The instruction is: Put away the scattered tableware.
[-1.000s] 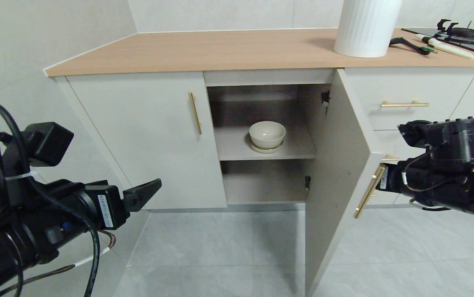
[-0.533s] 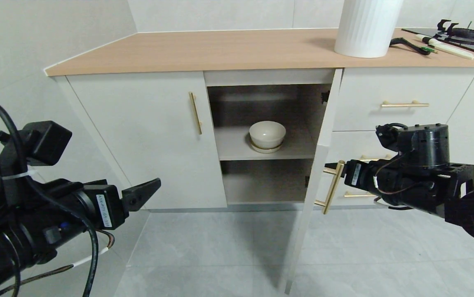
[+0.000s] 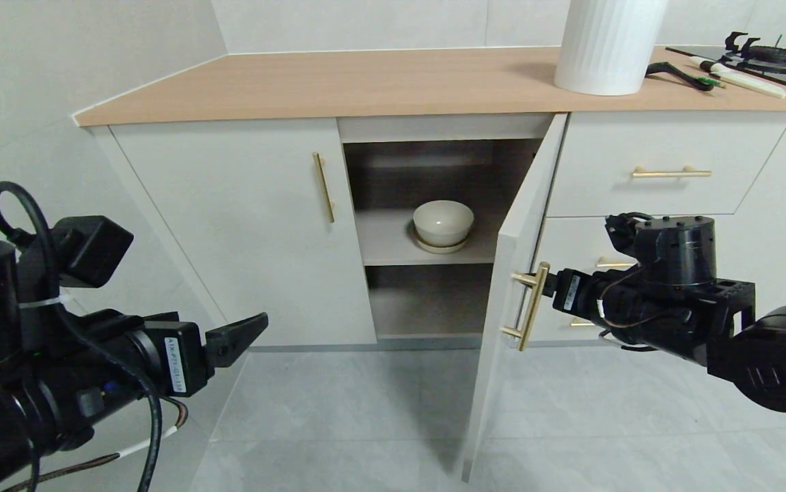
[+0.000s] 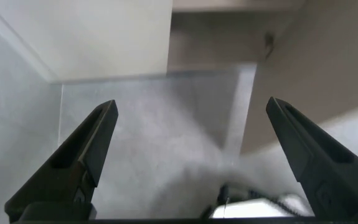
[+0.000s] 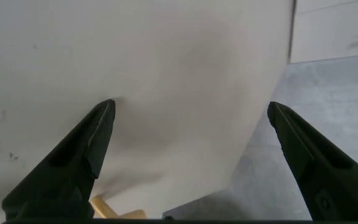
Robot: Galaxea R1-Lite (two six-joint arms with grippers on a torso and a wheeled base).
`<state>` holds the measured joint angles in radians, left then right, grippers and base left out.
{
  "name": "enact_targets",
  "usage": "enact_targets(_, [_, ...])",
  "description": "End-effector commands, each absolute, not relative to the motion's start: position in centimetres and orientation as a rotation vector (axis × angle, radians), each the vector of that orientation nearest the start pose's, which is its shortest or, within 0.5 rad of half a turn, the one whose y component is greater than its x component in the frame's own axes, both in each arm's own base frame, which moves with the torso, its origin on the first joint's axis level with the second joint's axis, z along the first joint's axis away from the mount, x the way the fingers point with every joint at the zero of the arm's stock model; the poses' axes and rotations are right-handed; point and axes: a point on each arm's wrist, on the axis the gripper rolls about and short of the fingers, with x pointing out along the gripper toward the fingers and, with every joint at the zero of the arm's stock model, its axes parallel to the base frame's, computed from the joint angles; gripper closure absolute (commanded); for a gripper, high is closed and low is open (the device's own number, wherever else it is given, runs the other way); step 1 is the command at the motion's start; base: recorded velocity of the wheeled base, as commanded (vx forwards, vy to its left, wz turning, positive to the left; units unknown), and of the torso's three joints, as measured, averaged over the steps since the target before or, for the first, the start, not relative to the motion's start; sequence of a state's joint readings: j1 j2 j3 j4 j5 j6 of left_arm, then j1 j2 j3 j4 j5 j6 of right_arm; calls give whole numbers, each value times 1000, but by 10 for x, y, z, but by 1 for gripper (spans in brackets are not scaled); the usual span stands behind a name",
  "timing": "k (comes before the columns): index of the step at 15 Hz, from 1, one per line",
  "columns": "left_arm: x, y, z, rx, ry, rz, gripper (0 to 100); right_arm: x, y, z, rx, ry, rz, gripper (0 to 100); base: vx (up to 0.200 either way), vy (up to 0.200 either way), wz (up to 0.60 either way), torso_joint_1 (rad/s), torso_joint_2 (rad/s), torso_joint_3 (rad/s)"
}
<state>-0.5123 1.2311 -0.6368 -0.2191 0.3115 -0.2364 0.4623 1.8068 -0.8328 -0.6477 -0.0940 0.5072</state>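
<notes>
Two doors front the cabinet (image 3: 434, 126) under the wooden countertop (image 3: 366, 82). The left door (image 3: 229, 225) is shut, and the right door (image 3: 509, 301), hinged on its right side, stands partway across the opening. My read is that this piece of tableware is already stowed and the step in hand is closing up.

The right gripper (image 3: 549, 283) sits against the right door's outer face beside the brass handle (image 3: 530, 306). In the right wrist view its fingers are spread wide with the panel flat ahead of them, so it is placed to push rather than pinch. The left gripper (image 3: 242, 328) hangs low off the cabinet's left corner, fingers spread and holding nothing. I judge it is parked there to stay out of the door's swing.

A white ribbed container (image 3: 608, 44) stands at the countertop's front edge toward its right end. A few long utensils (image 3: 707, 72) lie beyond it near the right edge, and those may be what is left to put away.

The bowl (image 3: 443, 222) rests upright on a saucer (image 3: 437, 247) near the front edge of the upper shelf (image 3: 386, 242), stacked, I'd guess, to save room.

As for writing, a small white sticker (image 3: 175, 365) sits on the left wrist and another on the right, both with print too small to read. I see none on the cabinet, the container or the bowl.
</notes>
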Motion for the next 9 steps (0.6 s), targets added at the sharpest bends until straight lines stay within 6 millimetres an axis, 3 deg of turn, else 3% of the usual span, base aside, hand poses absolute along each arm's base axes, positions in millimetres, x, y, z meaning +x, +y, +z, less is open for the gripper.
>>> enact_targets(1, [162, -83, 211, -84, 363, -157, 0, 298, 153, 151, 425, 393, 291, 0, 200, 0, 0, 7, 2, 2])
enact_targets(9, [163, -84, 210, -81, 369, -156, 0, 308, 166, 146, 480, 374, 300, 0, 200, 0, 0, 3, 3, 2])
